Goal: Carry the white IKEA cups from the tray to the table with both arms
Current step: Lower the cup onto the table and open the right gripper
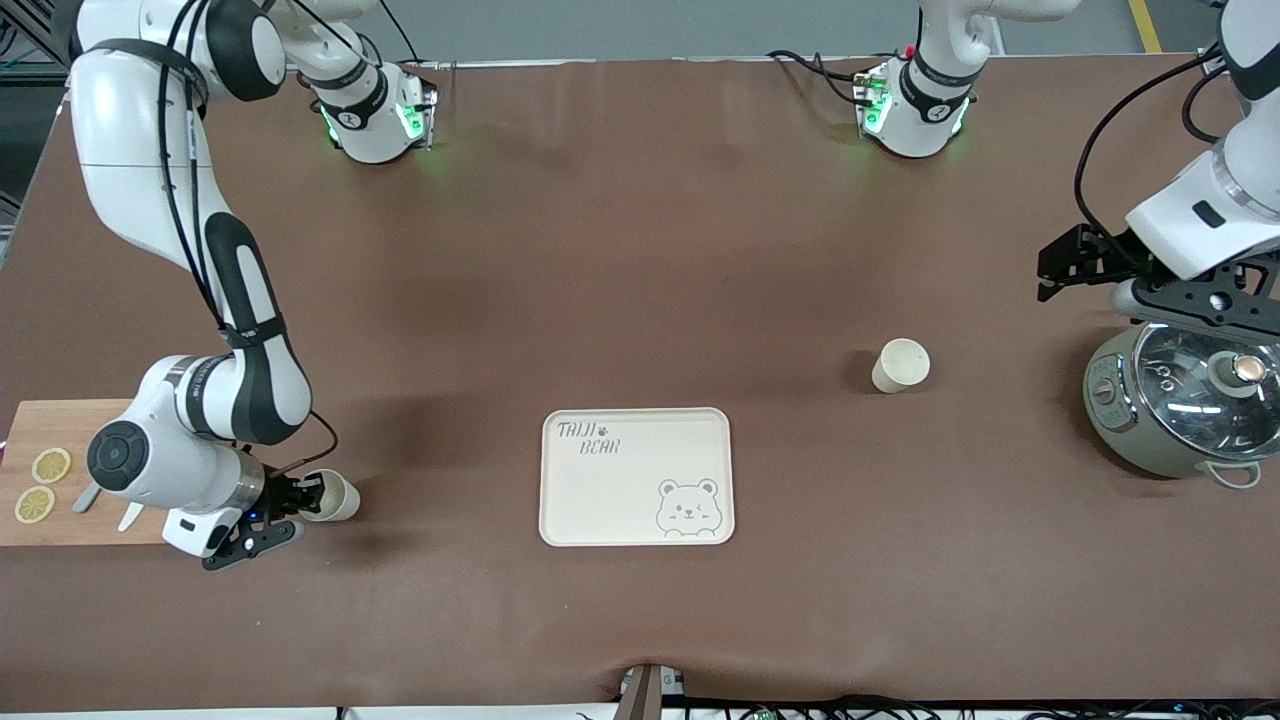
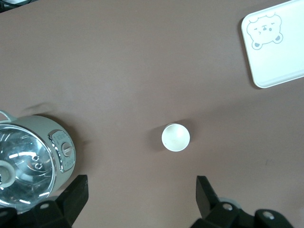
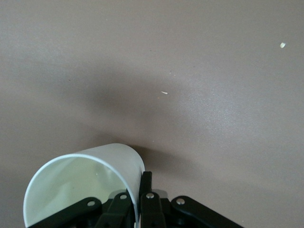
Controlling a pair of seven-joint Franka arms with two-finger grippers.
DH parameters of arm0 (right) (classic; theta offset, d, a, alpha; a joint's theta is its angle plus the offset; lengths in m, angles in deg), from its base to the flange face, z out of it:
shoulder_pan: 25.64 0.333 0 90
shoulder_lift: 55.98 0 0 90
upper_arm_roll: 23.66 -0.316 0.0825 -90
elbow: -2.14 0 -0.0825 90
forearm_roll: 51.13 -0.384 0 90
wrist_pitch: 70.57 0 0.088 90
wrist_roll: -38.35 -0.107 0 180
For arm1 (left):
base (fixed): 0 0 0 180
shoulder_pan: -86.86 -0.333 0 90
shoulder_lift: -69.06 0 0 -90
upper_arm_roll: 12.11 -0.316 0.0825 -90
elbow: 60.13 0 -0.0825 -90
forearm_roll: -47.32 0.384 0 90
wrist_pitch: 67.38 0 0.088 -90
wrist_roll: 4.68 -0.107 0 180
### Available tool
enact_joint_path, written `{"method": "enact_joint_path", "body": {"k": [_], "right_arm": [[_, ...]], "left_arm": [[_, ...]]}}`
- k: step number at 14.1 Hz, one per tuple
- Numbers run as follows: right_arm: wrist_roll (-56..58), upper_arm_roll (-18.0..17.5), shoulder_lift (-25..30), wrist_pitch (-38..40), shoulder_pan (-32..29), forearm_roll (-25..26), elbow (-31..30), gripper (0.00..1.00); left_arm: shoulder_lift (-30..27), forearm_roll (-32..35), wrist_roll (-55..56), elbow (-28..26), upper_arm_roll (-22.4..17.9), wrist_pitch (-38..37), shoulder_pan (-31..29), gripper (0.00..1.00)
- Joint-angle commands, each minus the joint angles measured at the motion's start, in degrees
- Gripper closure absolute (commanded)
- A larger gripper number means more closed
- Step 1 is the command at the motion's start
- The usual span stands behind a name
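The tray (image 1: pixel 637 478) sits bare on the brown desk (image 1: pixel 640 250), both white cups already off it, so the job looks close to done. One cup (image 1: pixel 900 365) stands upright on the desk, farther from the front camera than the tray and toward the left arm's end, well apart from the tray's rim. The left end effector (image 1: pixel 1085 262) hangs above the desk near the rice cooker (image 1: pixel 1180 405), toward the left arm's end from the tray, fingers spread wide and empty; this arm waits. Toward the right arm's end from the tray, the right end effector (image 1: pixel 290 497) is clamped narrow on the wall of the second cup (image 1: pixel 330 496), low at the desk beside the wooden cutting board (image 1: pixel 70 470) with its lemon slices (image 1: pixel 42 484). What seems left: let go of that cup and pull clear.
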Motion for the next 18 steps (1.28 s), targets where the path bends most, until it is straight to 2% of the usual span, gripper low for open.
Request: {"method": "enact_joint_path", "body": {"k": [1,4,5,6,7,9,14,18], "right_arm": [[1.3,-0.8,-0.4,-0.7,-0.8,-1.0,0.2,1.00],[1.3,-0.8,-0.6,-0.7,-0.7,-1.0,0.3,1.00],[1.1,-0.7,-0.7,-0.7,-0.7,-1.1,0.3,0.83],[0.7,-0.8,-0.7,-0.7,-0.7,-1.2,0.4,0.35],[0.6,-0.8,-0.7,-0.7,-0.9,-1.6,0.4,0.00],[1.2,-0.7,-0.7,-0.6,-1.0,-2.9,0.6,0.00],[0.7,-0.7,-0.2,1.2,-0.9,-2.3,3.0,0.00],[-0.8,-0.7,1.0,13.9,-0.9,-2.6,8.8,0.00]], "left_arm": [[-0.1,0.4,0.2,-0.2,0.3,0.6,0.3,0.00],[0.3,0.5,0.2,-0.3,0.4,1.0,0.3,0.00],[0.3,0.4,0.2,-0.3,0.4,1.4,0.4,0.00],[0.4,0.4,0.2,-0.4,0.5,1.5,0.5,0.00],[0.6,0.5,0.2,-0.5,0.5,1.5,0.8,0.00],[0.8,0.5,0.2,-0.5,0.7,1.5,0.6,0.00],[0.3,0.7,0.2,-0.4,0.6,1.5,0.5,0.00],[0.2,0.8,0.2,-0.4,0.7,1.5,0.4,0.00]]}}
